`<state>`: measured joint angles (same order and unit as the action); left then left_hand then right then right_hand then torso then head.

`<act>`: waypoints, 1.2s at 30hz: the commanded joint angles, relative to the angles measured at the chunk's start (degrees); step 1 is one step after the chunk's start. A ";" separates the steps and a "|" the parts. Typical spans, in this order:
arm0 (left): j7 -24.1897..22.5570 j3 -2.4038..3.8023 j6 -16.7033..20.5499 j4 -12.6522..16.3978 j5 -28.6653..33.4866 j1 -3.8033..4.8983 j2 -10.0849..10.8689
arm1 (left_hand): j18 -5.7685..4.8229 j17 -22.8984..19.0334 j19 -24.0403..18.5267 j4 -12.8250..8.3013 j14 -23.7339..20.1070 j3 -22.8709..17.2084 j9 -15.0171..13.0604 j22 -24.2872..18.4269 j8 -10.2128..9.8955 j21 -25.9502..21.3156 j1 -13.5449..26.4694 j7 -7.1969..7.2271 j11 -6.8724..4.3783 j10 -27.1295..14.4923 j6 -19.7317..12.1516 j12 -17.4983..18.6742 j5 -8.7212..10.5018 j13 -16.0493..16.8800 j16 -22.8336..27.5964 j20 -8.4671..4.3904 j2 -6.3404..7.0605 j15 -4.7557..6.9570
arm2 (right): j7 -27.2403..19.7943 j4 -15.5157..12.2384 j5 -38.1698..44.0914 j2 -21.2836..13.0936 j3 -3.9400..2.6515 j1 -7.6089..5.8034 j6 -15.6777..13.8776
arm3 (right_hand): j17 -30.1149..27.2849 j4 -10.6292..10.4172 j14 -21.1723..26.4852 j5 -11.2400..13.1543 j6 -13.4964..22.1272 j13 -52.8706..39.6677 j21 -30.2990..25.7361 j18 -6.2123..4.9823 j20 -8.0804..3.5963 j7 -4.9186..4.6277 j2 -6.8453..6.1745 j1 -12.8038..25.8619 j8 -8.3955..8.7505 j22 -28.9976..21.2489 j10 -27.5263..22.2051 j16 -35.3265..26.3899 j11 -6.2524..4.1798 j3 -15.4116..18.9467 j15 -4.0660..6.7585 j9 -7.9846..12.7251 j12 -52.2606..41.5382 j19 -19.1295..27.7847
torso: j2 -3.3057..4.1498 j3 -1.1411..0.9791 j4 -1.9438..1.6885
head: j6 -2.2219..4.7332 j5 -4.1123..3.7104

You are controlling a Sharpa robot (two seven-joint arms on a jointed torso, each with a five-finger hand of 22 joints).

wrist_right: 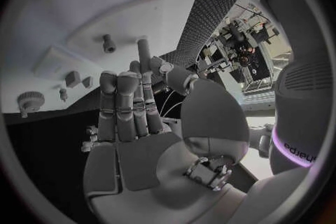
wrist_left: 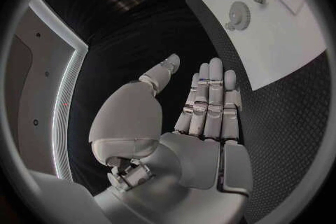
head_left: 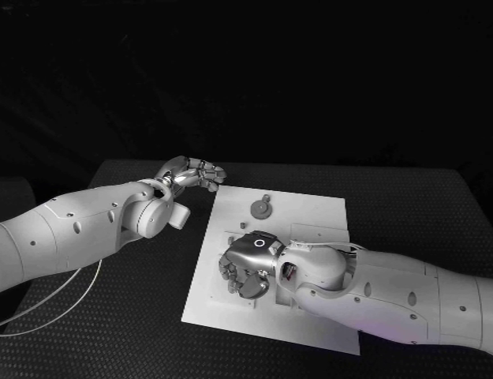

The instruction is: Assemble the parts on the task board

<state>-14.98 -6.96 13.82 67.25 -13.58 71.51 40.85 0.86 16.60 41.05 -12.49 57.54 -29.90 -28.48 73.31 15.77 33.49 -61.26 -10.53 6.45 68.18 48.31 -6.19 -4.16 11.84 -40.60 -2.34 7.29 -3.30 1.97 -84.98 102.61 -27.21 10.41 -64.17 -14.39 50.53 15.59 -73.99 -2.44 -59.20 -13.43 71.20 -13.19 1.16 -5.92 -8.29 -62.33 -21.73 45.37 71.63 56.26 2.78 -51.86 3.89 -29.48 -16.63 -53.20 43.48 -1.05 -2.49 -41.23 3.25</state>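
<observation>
The right hand (head_left: 250,264) hovered palm-down over the near left part of the white task board (head_left: 315,212), its fingers (wrist_right: 126,103) stretched nearly straight, close together and holding a small grey cylinder between thumb and index finger. A round geared part (head_left: 262,208) lay on the board on the far side of that hand. The left hand (head_left: 192,174) hung over the black table (head_left: 110,316) off the board's far left corner, fingers loosely extended and empty, the geared part (wrist_left: 238,12) well ahead of them
</observation>
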 commanded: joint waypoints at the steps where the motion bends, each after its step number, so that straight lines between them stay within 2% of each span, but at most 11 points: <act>1: -0.54 0.04 -0.63 0.05 0.24 0.06 -0.14 | 0.75 0.07 0.40 0.27 0.46 -0.08 0.06 0.08 0.06 -0.39 -0.19 0.04 0.12 0.22 -0.34 0.36 0.01 -0.07 0.19 -0.08 0.00 0.05 | 0.43 0.36 1.56 0.23 0.10 0.10 0.46 | 0.00 0.03 0.35 -0.33 -0.32 -0.54 0.23 -1.81 -0.29 0.10 0.64 -0.48 -0.19 0.07 2.03 0.19 -1.09 -0.35 0.75 -0.07 -0.28 -0.21 | 0.00 -0.01 -0.04 | -0.11 0.11; 12: -0.52 0.04 -0.69 0.12 0.24 0.06 -0.13 | 0.75 0.15 0.41 0.29 0.47 -0.06 0.07 0.11 0.07 -0.43 -0.18 0.03 0.12 0.23 -0.35 0.38 0.01 -0.07 0.24 -0.08 0.00 0.05 | 0.28 0.76 1.61 0.39 0.42 0.13 1.41 | -0.01 0.06 0.33 -0.33 -0.32 -0.58 0.26 -1.81 -0.30 0.11 0.62 -0.46 -0.21 0.09 2.01 0.21 -1.10 -0.41 0.76 -0.14 -0.33 -0.22 | 0.00 0.01 0.05 | -0.26 0.28; 17: -0.51 0.04 -0.64 0.17 0.24 0.06 -0.08 | 0.75 0.18 0.41 0.29 0.47 -0.06 0.07 0.12 0.08 -0.44 -0.19 0.03 0.12 0.23 -0.36 0.39 0.01 -0.08 0.26 -0.09 0.00 0.05 | 0.43 0.79 1.42 0.27 0.46 0.15 1.91 | -0.01 0.08 0.33 -0.33 -0.32 -0.59 0.27 -1.81 -0.31 0.11 0.62 -0.43 -0.21 0.10 1.99 0.21 -1.10 -0.42 0.76 -0.17 -0.35 -0.22 | -0.02 -0.01 0.10 | -0.56 0.15; 32: -0.53 0.04 -0.66 0.10 0.24 0.06 -0.13 | 0.75 0.26 0.43 0.31 0.48 -0.06 0.09 0.15 0.10 -0.47 -0.20 0.03 0.12 0.24 -0.36 0.41 0.00 -0.09 0.31 -0.09 0.00 0.05 | 0.65 0.55 2.00 -0.27 0.49 0.18 2.34 | -0.01 0.17 0.33 -0.33 -0.31 -0.63 0.29 -1.81 -0.33 0.11 0.64 -0.41 -0.21 0.13 1.97 0.23 -1.10 -0.44 0.76 -0.24 -0.40 -0.21 | 0.00 -0.04 -0.02 | -0.36 0.09; 36: -0.54 0.04 -0.67 0.11 0.24 0.06 -0.11 | 0.75 0.28 0.43 0.31 0.48 -0.06 0.09 0.15 0.10 -0.48 -0.20 0.03 0.12 0.24 -0.37 0.41 0.00 -0.09 0.32 -0.09 -0.01 0.05 | 0.62 0.57 1.99 -0.42 0.49 0.18 2.33 | -0.01 0.22 0.33 -0.33 -0.34 -0.65 0.30 -1.81 -0.33 0.13 0.64 -0.41 -0.23 0.14 1.98 0.24 -1.11 -0.44 0.77 -0.28 -0.43 -0.21 | 0.00 -0.08 0.04 | -0.39 0.23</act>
<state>-14.97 -6.96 13.81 67.26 -13.58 71.51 40.84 0.86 16.81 41.05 -12.49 57.54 -29.90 -28.45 73.39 15.77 33.26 -61.26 -10.53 6.45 68.18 48.31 -5.98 -4.17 11.85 -40.59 -2.34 7.29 -3.29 2.23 -84.51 103.63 -27.48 10.84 -64.05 -13.39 50.53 15.71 -73.95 -2.61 -59.15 -13.96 71.16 -13.18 1.15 -5.77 -8.29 -62.33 -21.65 45.42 71.66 56.36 2.80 -52.05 3.86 -29.71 -16.85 -53.40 43.47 -1.10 -2.48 -41.58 3.37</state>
